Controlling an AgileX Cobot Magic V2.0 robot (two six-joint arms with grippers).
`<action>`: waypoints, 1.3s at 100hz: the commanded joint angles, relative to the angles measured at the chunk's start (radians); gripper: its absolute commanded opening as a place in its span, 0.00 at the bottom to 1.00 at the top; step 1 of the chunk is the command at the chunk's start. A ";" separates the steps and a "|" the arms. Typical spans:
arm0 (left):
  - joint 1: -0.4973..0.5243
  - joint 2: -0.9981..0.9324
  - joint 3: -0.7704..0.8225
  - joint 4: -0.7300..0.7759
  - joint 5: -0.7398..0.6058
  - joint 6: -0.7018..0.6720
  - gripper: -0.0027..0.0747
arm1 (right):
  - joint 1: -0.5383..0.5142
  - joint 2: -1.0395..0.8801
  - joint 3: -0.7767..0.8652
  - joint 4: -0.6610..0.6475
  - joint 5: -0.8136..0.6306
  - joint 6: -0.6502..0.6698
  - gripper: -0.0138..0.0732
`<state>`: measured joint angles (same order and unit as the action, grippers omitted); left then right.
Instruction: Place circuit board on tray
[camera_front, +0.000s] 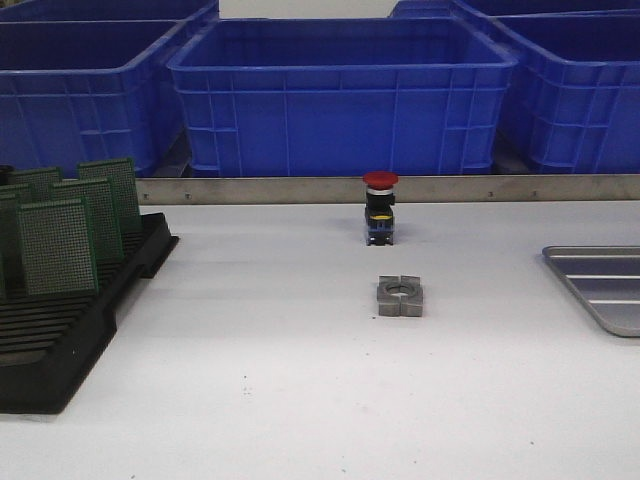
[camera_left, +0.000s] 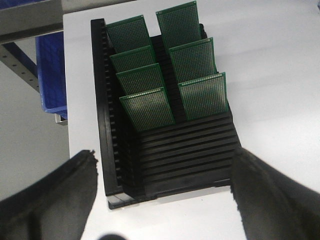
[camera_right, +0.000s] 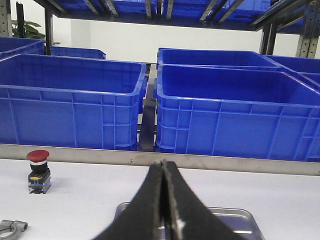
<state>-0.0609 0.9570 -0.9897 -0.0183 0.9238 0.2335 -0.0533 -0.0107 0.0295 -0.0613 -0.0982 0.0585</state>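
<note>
Green circuit boards (camera_left: 148, 107) stood upright in the black slotted rack (camera_left: 165, 150) at the table's left, well apart from the grey tray (camera_front: 600, 285) at right, while the left gripper (camera_left: 162, 200) hung spread above the rack and the right gripper (camera_right: 164, 210) was pressed closed, empty, over the tray.

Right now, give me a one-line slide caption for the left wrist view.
Open left hand above the black rack, seven green circuit boards upright in its slots.

In the front view the tray (camera_front: 600, 285) runs off the right edge and the black rack (camera_front: 60, 330) off the left. In the right wrist view the shut right tool (camera_right: 164, 200) hides the tray's middle.
</note>
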 joint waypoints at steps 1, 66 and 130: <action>0.004 0.059 -0.089 -0.036 -0.021 0.108 0.71 | -0.002 -0.016 0.005 0.001 -0.077 -0.009 0.08; 0.001 0.611 -0.419 -0.272 0.266 1.107 0.71 | -0.002 -0.016 0.005 0.001 -0.077 -0.009 0.08; 0.001 0.742 -0.423 -0.280 0.148 1.317 0.71 | -0.002 -0.016 0.005 0.001 -0.077 -0.009 0.08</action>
<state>-0.0609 1.7203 -1.3795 -0.2649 1.0968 1.5445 -0.0533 -0.0107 0.0295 -0.0613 -0.0982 0.0585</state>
